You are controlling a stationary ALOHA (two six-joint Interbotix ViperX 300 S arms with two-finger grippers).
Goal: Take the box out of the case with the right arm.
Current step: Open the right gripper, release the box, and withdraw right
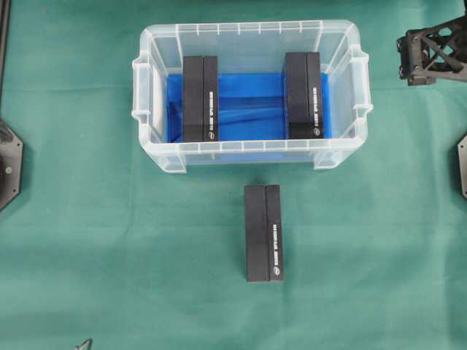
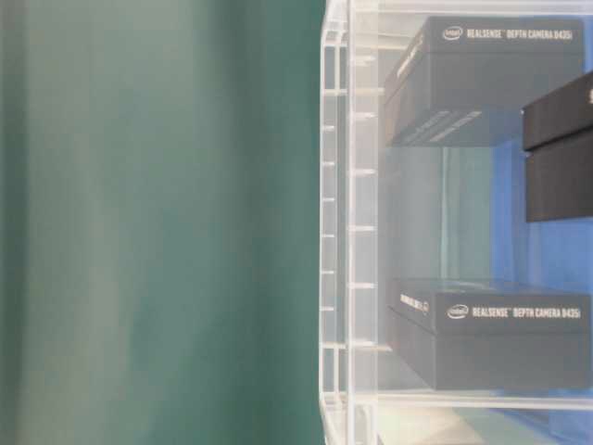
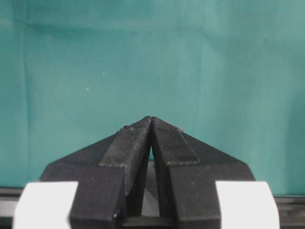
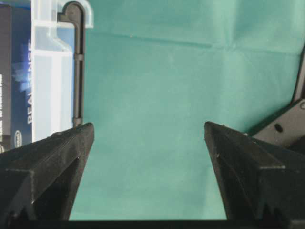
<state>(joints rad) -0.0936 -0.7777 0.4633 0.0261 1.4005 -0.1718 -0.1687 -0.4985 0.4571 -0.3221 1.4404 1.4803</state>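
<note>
Hanging at the frame's upper right with jaws spread and empty, the right gripper [image 4: 148, 143] must reach the nearest RealSense box [image 1: 303, 95], upright inside the case [image 1: 252, 29]'s right end.

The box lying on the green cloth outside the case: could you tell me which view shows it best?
The overhead exterior view: the box on the cloth shows whole, lying just in front of the case. The table-level view shows only part of it; neither wrist view shows it.
</note>
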